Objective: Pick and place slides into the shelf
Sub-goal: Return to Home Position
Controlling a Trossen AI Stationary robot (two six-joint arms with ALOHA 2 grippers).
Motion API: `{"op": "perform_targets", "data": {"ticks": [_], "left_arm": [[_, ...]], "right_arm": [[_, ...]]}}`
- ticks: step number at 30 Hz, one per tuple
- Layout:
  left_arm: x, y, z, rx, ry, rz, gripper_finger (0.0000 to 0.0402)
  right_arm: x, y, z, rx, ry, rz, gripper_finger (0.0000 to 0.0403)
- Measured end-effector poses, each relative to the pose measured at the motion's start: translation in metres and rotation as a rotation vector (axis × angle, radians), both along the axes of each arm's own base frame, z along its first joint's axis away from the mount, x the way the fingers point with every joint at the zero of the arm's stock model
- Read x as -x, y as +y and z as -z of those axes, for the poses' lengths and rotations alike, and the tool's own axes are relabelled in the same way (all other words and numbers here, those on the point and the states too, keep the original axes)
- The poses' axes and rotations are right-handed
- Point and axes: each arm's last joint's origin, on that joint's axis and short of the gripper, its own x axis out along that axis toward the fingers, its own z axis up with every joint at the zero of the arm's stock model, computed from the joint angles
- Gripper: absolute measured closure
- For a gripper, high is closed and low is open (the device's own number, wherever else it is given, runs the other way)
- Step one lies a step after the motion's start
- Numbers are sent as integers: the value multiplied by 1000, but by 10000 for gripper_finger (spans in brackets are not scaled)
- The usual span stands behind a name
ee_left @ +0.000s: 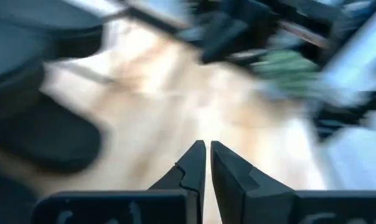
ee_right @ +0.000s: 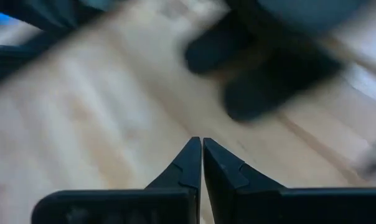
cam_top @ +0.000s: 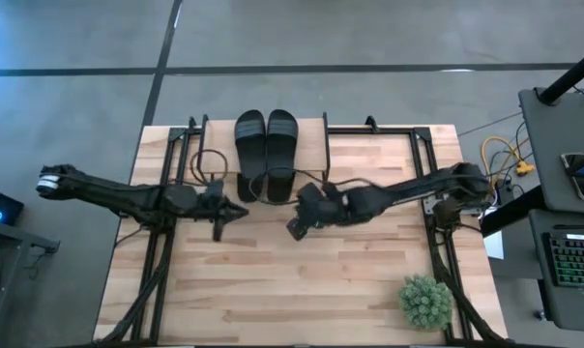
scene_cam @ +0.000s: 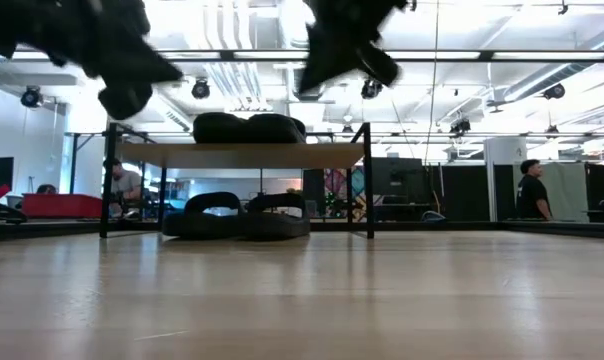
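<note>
two slides (scene_cam: pixel 247 127) sit on the shelf (scene_cam: pixel 242 155) at the far middle of the worktop (cam_top: pixel 273 290), with two more slides (scene_cam: pixel 237 218) tucked under it, so the stowing looks done. the left end effector (ee_left: pixel 206 163) and right end effector (ee_right: pixel 200 158), both clenched on nothing, hang just near of the shelf.

Robotics lab hall: exposed ceiling pipes (scene_cam: pixel 227 25), spotlights (scene_cam: pixel 198 89), concrete floor (cam_top: pixel 369 34), computer desk (cam_top: pixel 553 145).

My right gripper (ee_right: pixel 197 148) hangs over the pale wooden table (ee_right: pixel 94 112) with its two dark fingers (ee_right: pixel 187 163) pressed tip to tip, and beyond them lie two dark shapes (ee_right: pixel 263 87), too blurred to name.
</note>
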Motion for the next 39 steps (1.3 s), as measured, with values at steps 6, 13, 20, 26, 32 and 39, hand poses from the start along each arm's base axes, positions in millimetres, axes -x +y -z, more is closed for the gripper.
{"op": "perform_targets", "data": {"ticks": [6, 13, 20, 26, 32, 39], "left_arm": [[21, 1, -24, 119, -177, 68, 391], [39, 3, -37, 185, -291, 67, 391], [47, 4, -42, 191, -342, 71, 391], [55, 5, -47, 194, -385, 68, 391], [56, 7, -48, 184, -404, 31, 391], [49, 8, -35, 174, -366, -42, 391]], "right_arm": [[7, -31, -57, 36, -228, -185, 394], [53, -50, -115, 288, -334, 57, 394], [99, -53, -152, 295, -423, 80, 394], [133, -51, -178, 359, -469, -1, 394], [144, -57, -179, 230, -481, -319, 394], [149, -79, -136, 62, -383, -369, 394]]}}
